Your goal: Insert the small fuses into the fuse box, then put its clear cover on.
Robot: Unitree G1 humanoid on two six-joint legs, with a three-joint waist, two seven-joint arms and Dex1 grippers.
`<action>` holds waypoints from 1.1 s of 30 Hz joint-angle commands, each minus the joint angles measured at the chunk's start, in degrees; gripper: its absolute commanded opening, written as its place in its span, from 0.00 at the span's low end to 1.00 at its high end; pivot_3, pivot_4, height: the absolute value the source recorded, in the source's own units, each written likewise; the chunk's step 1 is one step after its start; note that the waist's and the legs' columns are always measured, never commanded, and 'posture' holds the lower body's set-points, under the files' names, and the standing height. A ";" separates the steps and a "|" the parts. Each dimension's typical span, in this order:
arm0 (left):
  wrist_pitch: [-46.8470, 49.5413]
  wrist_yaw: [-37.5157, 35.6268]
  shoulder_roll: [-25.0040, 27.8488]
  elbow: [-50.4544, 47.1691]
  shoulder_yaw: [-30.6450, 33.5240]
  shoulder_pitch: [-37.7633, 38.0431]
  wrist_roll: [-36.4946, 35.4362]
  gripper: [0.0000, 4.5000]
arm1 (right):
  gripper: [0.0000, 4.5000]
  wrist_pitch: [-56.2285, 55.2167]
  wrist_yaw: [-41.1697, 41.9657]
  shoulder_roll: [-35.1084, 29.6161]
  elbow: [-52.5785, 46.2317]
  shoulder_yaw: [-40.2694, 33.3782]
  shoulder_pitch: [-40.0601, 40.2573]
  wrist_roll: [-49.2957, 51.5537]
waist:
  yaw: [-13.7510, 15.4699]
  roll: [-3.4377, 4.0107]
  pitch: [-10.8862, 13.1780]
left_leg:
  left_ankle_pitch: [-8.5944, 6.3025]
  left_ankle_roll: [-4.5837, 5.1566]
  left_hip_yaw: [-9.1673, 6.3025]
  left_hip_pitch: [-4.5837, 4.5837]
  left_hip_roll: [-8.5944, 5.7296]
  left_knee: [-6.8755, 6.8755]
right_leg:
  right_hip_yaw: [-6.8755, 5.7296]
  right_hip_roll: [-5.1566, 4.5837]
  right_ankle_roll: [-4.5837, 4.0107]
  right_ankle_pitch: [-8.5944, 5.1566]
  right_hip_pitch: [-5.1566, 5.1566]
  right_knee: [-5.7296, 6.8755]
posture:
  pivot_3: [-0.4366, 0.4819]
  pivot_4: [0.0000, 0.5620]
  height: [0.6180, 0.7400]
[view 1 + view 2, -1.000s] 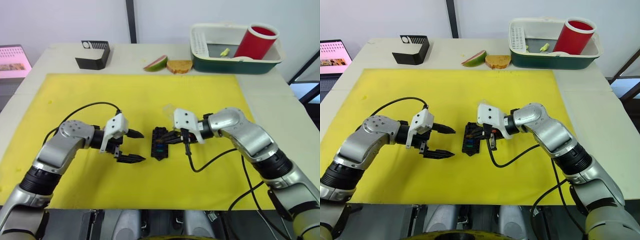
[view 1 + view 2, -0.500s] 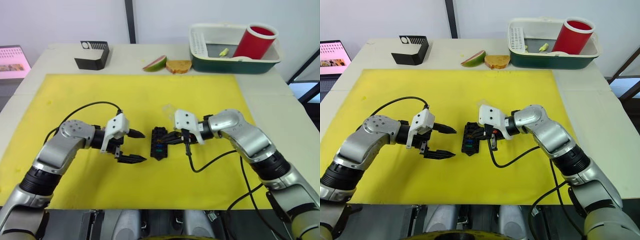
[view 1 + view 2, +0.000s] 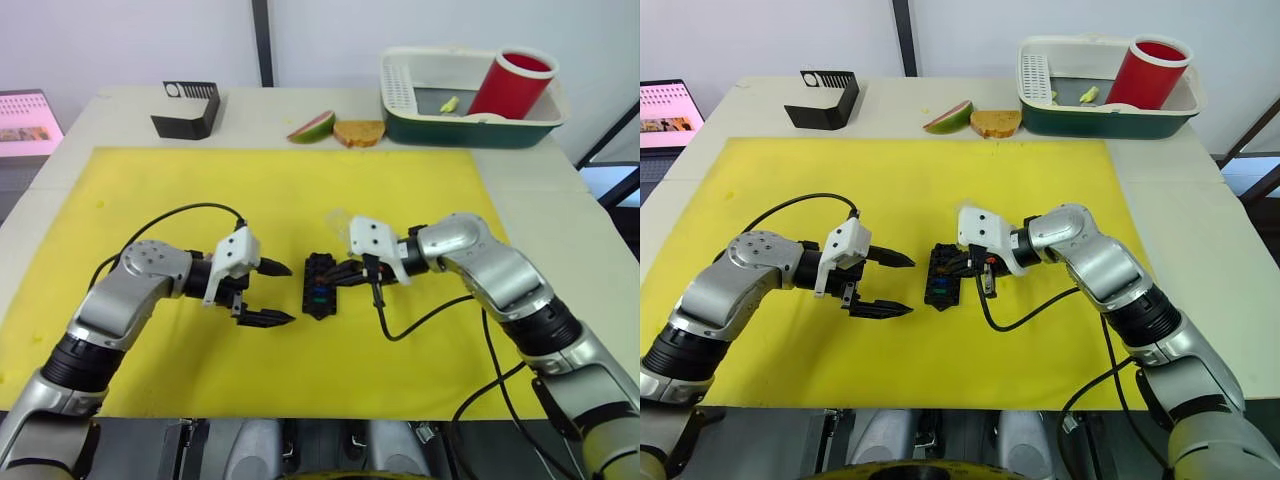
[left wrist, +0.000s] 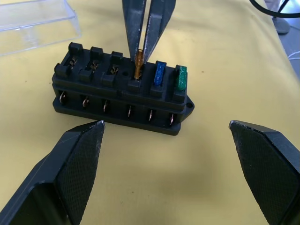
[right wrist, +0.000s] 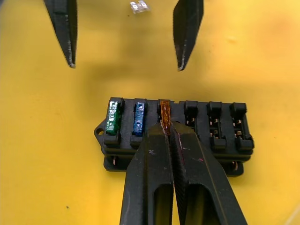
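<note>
Yellow mat (image 3: 300, 190) scene: right gripper (image 5: 166, 129) reaching inward, pinched on an orange fuse (image 5: 164, 112) in the fuse box (image 5: 178, 136); left gripper (image 3: 268, 293) spread wide, empty, just beside; clear cover (image 4: 35, 21) beyond.

You see a pale table (image 3: 120, 110) under a yellow mat (image 3: 250, 190), white wall (image 3: 120, 40) behind, dark post (image 3: 261, 40) top centre.
</note>
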 commanded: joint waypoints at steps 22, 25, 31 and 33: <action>0.41 2.61 -1.49 -3.09 1.01 0.36 -0.73 0.99 | 0.00 6.70 3.61 -0.19 -4.67 8.74 -8.06 -8.22 | -0.04 0.00 0.00 | 0.00 0.00 0.00 0.00 0.00 0.00 | 0.00 0.00 0.00 0.00 0.00 0.00 | 0.48 0.27 1.00; 0.55 2.73 -1.50 -3.59 1.06 0.52 -0.73 0.99 | 0.00 8.15 3.70 0.31 -4.09 9.83 -9.09 -8.94 | -0.08 0.00 -0.01 | 0.00 0.00 0.00 0.01 0.00 0.00 | 0.00 0.00 0.00 0.00 0.00 0.02 | 0.48 0.27 1.00; 0.36 2.39 -1.00 -4.09 0.67 0.87 -0.10 0.99 | 0.00 11.46 4.75 0.45 -4.26 11.41 -11.03 -9.35 | -0.09 0.00 -0.01 | 0.00 -0.01 0.00 0.02 0.00 0.00 | 0.00 0.01 0.00 0.00 0.00 0.02 | 0.48 0.27 1.00; 0.09 2.38 -1.03 -3.94 0.55 0.95 0.19 0.99 | 0.00 11.63 4.88 0.49 -4.26 11.69 -11.28 -9.45 | -0.08 0.01 -0.01 | 0.00 -0.01 0.00 0.02 0.00 0.00 | 0.00 0.01 0.00 0.00 0.00 0.02 | 0.48 0.27 1.00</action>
